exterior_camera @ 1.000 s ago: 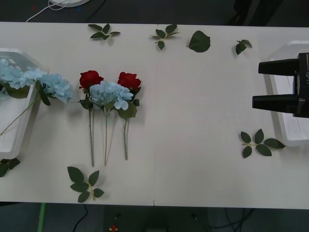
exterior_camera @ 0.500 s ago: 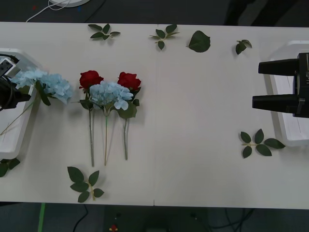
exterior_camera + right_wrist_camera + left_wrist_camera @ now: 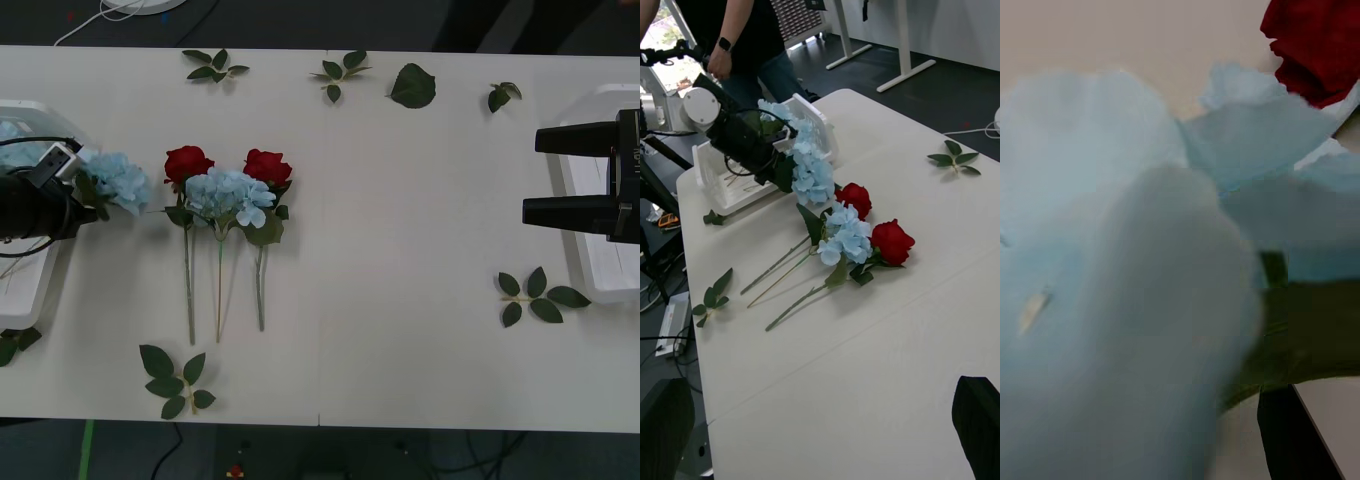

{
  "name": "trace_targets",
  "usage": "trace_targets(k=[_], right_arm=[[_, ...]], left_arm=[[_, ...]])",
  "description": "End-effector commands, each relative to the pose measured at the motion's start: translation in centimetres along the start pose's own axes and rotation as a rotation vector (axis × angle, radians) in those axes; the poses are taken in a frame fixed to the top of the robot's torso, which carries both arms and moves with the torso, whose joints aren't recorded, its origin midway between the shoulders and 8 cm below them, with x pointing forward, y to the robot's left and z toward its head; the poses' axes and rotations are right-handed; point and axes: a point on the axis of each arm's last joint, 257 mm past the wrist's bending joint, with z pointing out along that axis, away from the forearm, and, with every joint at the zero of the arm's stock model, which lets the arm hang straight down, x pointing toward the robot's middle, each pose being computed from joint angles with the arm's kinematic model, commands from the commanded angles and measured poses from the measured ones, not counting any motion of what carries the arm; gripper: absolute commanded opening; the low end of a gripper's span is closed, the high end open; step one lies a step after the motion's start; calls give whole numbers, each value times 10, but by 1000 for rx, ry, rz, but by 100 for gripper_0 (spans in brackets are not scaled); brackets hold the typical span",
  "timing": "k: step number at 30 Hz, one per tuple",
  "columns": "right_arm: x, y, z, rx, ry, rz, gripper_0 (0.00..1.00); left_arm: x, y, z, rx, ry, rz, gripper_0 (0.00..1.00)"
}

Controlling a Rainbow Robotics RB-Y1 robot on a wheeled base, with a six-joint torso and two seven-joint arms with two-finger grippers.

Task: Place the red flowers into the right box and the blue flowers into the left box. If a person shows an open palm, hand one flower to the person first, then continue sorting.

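white tabletop (image 3: 420, 250) is carrying everything. left gripper (image 3: 88, 210) is reaching over the left box (image 3: 25, 285) rim, pressed against a blue flower (image 3: 122, 178); i cannot tell how its fingers are set. just beyond, two red flowers (image 3: 188, 163) and another blue flower (image 3: 230, 193) are lying together. right gripper (image 3: 530, 175) is hovering spread wide by the right box (image 3: 600, 275).

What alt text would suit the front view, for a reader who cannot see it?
The left gripper reaches over the left box beside a blue flower. Two red flowers and another blue one lie mid-table; the right gripper hovers open over the right box.
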Motion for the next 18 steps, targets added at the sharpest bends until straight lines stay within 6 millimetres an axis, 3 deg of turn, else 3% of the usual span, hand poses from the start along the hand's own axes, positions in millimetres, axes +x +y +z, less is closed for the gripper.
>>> trace_targets(k=[1, 11, 12, 13, 14, 18], right_arm=[[-5, 6, -4, -1, 19, -62, 100], [-5, 6, -4, -1, 19, -62, 100], [-5, 6, -4, -1, 19, -62, 100], [-5, 6, -4, -1, 19, -62, 100], [-5, 6, -4, -1, 19, -62, 100], [-5, 6, -4, -1, 19, -62, 100]], left_arm=[[-1, -23, 10, 30, -17, 68, 61], [1, -24, 12, 25, -17, 64, 61], [4, -22, 12, 20, -13, 62, 50], [6, -19, 12, 13, -11, 60, 20], [7, -17, 12, 6, -10, 59, 0], [10, -8, 12, -23, -11, 55, 0]])
